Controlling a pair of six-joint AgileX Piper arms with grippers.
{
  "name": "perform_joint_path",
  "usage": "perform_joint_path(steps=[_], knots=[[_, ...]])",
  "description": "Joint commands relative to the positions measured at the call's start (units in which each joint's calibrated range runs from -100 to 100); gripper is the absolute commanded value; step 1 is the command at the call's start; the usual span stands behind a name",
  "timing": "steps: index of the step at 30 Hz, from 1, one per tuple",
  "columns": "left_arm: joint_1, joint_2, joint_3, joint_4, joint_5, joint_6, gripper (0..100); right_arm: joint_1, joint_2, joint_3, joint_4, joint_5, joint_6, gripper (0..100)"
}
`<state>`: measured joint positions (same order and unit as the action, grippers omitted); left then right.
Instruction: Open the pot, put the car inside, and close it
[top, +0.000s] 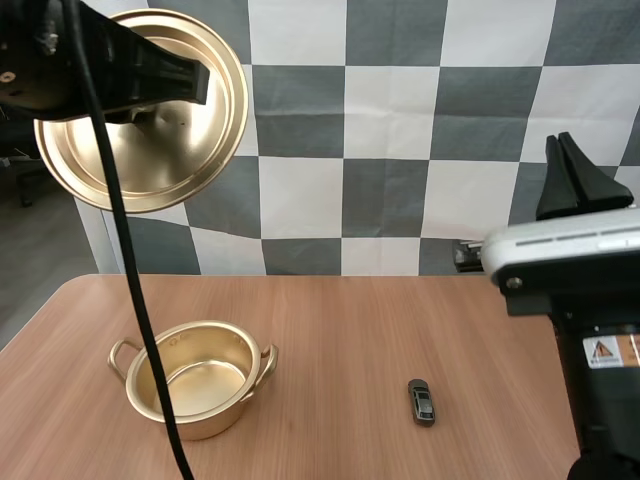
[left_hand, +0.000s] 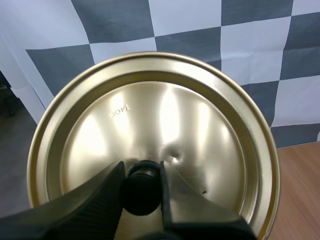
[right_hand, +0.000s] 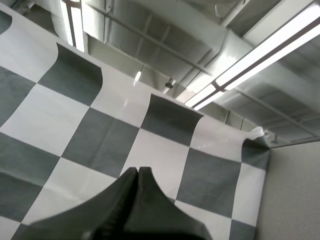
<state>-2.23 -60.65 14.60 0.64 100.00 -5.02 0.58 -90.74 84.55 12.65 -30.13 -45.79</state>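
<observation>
A gold pot (top: 195, 378) stands uncovered on the left of the wooden table, its inside bare. Its gold lid (top: 150, 120) hangs high above the table at the upper left, tilted on edge, and my left gripper (top: 195, 85) is shut on the black knob (left_hand: 142, 190) of the lid (left_hand: 150, 135). A small dark toy car (top: 421, 401) lies on the table to the right of the pot, well apart from it. My right gripper (top: 572, 172) is raised at the right side, pointing up, its fingers (right_hand: 137, 185) lying together as one wedge with nothing between them.
The wooden table (top: 340, 330) spreads bare between pot and car. My right arm is raised over the table's right side.
</observation>
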Motion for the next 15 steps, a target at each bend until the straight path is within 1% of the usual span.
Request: perform_joint_path(steps=[1, 2, 3, 5, 7, 9, 12, 15], knots=[[0.03, -1.58, -0.02, -0.01, 0.0, -0.02, 0, 0.01, 9.65, -27.92, -3.74, 97.58, 14.34, 0], [0.03, -2.45, -0.02, -0.01, 0.0, -0.02, 0, 0.01, 12.9, -32.04, -7.65, 104.73, 17.07, 0], [0.03, -3.24, -0.02, -0.01, 0.0, -0.02, 0, 0.01, 16.46, -35.94, -10.39, 112.87, 18.51, 0], [0.03, -4.51, -0.02, -0.01, 0.0, -0.02, 0, 0.01, 23.23, -42.03, -12.26, 128.79, 18.65, 0], [0.03, -5.3, -0.02, -0.01, 0.0, -0.02, 0, 0.01, 30.64, -46.34, -11.52, 130.13, 18.56, 0], [0.03, -5.54, -0.02, -0.01, 0.0, -0.02, 0, 0.01, 35.78, -47.04, -10.69, 130.13, 18.63, 0], [0.03, -6.0, 0.31, -0.01, 0.0, -0.02, 0, 0.01, 39.79, -46.27, -10.81, 130.13, 19.12, 0], [0.03, -6.16, 1.33, -0.01, 0.0, 0.18, 0, 0.01, 41.35, -44.51, -11.02, 130.13, 19.3, 0]])
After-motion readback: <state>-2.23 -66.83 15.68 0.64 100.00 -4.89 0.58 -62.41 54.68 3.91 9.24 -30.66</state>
